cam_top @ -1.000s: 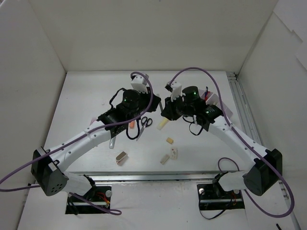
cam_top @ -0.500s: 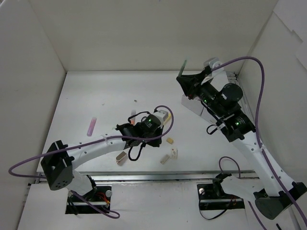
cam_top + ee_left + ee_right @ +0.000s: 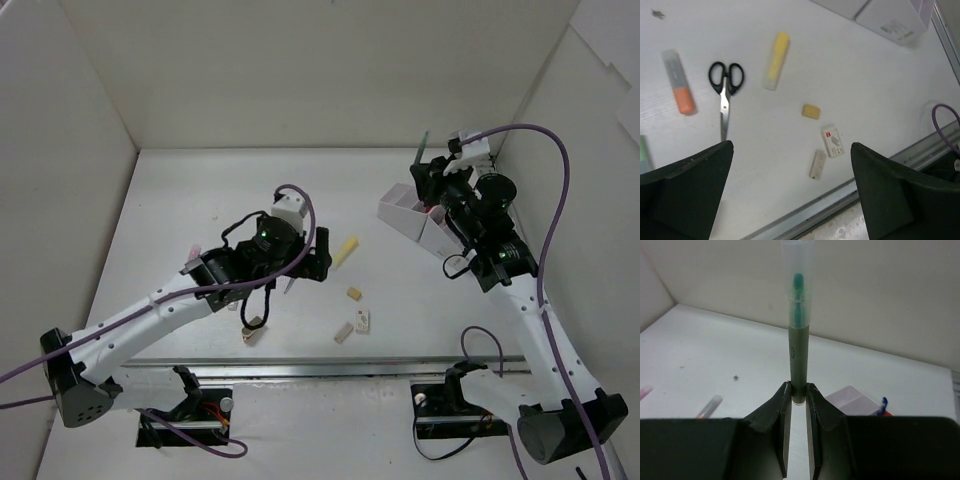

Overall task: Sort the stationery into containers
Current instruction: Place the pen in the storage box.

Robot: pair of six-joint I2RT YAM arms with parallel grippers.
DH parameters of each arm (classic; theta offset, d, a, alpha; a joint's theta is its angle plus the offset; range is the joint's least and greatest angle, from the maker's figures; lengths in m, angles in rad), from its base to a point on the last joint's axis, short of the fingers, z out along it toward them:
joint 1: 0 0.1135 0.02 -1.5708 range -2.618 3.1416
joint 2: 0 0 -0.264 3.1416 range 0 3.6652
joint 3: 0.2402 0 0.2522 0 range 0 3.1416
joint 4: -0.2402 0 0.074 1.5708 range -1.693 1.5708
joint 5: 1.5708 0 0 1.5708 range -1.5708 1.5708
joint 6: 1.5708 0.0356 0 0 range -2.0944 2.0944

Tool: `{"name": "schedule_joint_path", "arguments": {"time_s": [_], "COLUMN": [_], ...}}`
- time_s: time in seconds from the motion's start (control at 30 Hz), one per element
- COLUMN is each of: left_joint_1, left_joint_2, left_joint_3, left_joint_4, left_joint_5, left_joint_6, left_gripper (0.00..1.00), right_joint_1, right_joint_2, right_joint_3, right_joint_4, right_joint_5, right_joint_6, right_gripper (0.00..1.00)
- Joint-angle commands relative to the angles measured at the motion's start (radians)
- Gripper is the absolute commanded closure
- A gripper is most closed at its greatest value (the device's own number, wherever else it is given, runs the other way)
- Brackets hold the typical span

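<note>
We find the left gripper [image 3: 792,146] wide open and empty, its two dark fingers [image 3: 690,190] spread far apart above the table [image 3: 865,75]. All loose stationery in its wrist view lies ahead of the fingers, and none of it touches them.

- Straight ahead, roughly on the gripper's centre line, lies the yellow marker [image 3: 776,61].
- Toward the finger at the left of that view lie the black-handled scissors [image 3: 725,95]. Their blades point back at the gripper, with the tip near that finger.
- Beyond the scissors lies the orange marker [image 3: 679,82].
- A pale-green marker [image 3: 644,155] is cut off by the frame edge, just outside the same finger.
- Nearer the other finger we see three erasers, apart from one another: a small beige eraser [image 3: 811,111], a labelled eraser [image 3: 832,141], and a long eraser [image 3: 817,164], which is closest to the gripper.
- In the top view, a metallic block [image 3: 253,330] lies well behind this gripper, beside its arm.

The right gripper [image 3: 799,395] is closed on a green pen [image 3: 799,335]. The fingers pinch the pen's lower end. The pen stands upright, roughly at right angles to the fingers, with a clear cap over its green tip at the far end.

The white tray [image 3: 398,212] sits beneath this gripper in the top view. In the wrist view, one corner of it shows beyond the finger on the right. We cannot tell how far the pen stands clear of the tray.
</note>
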Motion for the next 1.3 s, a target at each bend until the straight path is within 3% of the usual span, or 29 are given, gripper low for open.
{"name": "schedule_joint_path", "arguments": {"time_s": [0.0, 0.23, 0.6, 1.13, 1.27], "left_joint_1": [0.067, 0.251, 0.426, 0.445, 0.445], "left_joint_2": [-0.075, -0.203, -0.298, -0.323, -0.335], "left_joint_3": [0.015, -0.143, -0.301, -0.344, -0.354], "left_joint_4": [0.006, 0.069, 0.128, 0.148, 0.152], "left_joint_5": [-0.077, -0.060, 0.021, 0.006, 0.003], "left_joint_6": [0.012, 0.014, 0.011, -0.006, -0.009], "left_gripper": [0.00, 0.01, 0.01, 0.00, 0.01], "right_joint_1": [-0.079, -0.296, -0.385, -0.383, -0.383], "right_joint_2": [0.046, 0.203, 0.396, 0.495, 0.492], "right_joint_3": [-0.042, -0.096, -0.112, -0.150, -0.181], "right_joint_4": [0.081, 0.144, 0.193, 0.207, 0.225], "right_joint_5": [0.052, -0.007, -0.067, 0.006, 0.034], "right_joint_6": [-0.019, 0.070, -0.004, -0.040, -0.019], "right_gripper": [1.00, 1.00, 1.00, 0.98, 0.91]}}
